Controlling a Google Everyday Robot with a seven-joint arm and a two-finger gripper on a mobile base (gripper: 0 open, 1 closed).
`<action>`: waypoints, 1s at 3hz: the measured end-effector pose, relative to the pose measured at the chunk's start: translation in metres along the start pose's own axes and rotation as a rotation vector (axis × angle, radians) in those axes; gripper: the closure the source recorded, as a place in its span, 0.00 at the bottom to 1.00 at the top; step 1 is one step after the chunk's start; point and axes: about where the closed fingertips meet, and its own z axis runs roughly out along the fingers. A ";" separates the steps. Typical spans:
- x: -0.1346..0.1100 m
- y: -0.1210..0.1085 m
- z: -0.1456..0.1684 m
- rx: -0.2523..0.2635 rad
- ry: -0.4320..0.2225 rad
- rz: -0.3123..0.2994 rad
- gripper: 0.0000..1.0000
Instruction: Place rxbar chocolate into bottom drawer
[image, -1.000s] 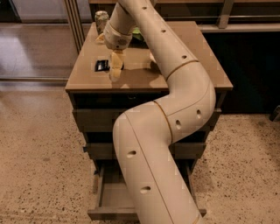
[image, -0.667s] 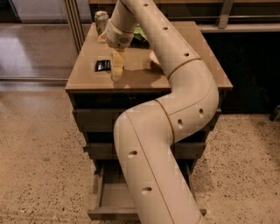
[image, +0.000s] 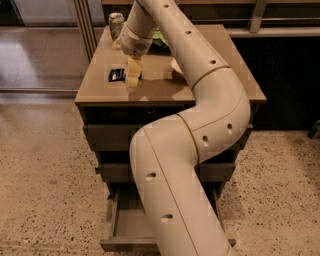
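- The rxbar chocolate (image: 116, 75), a flat black wrapper whose pale lettering I can't read, lies on the smooth brown desk (image: 98, 90).
- The pale yellow gripper (image: 131, 85) hangs just right of it, perhaps touching it. I cannot tell how the jaws stand.
- The bottom drawer (image: 129, 227) is open, a grey shallow box half hidden by the cream arm (image: 200, 125).

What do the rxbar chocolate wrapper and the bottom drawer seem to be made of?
The rxbar chocolate, on the cabinet top beside the claw: likely plastic film wrapper, black with pale print. The bottom drawer, pulled open: probably laminated board, matte grey-brown, plain flat surfaces.
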 end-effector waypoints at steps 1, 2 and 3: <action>0.003 -0.003 0.002 0.008 0.010 -0.006 0.00; 0.011 0.002 0.009 -0.017 0.023 0.017 0.00; 0.017 0.006 0.014 -0.033 0.028 0.032 0.00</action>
